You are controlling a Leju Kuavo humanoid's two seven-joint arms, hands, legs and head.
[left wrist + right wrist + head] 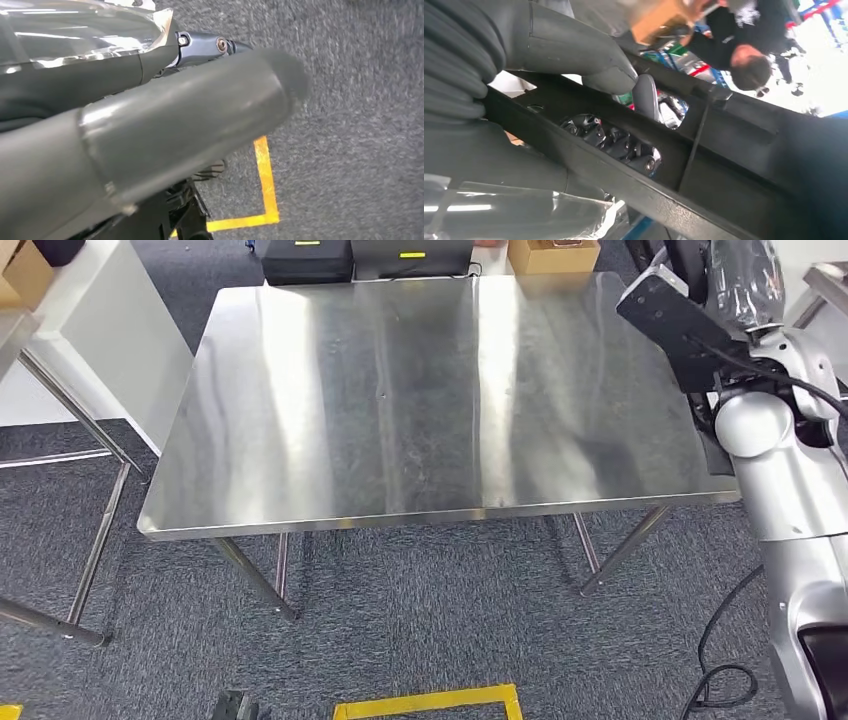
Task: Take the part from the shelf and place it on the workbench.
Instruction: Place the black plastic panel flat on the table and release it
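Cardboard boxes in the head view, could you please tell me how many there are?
2. One cardboard box sits on the floor beyond the workbench's far edge, toward the right. Another box lies at the picture's top left corner. Both are cut off by the frame; others may be hidden.

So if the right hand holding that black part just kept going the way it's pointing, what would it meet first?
Probably nothing soon. The right hand holds the black part above the workbench at its far right corner, pointing up and beyond it; depth is unclear.
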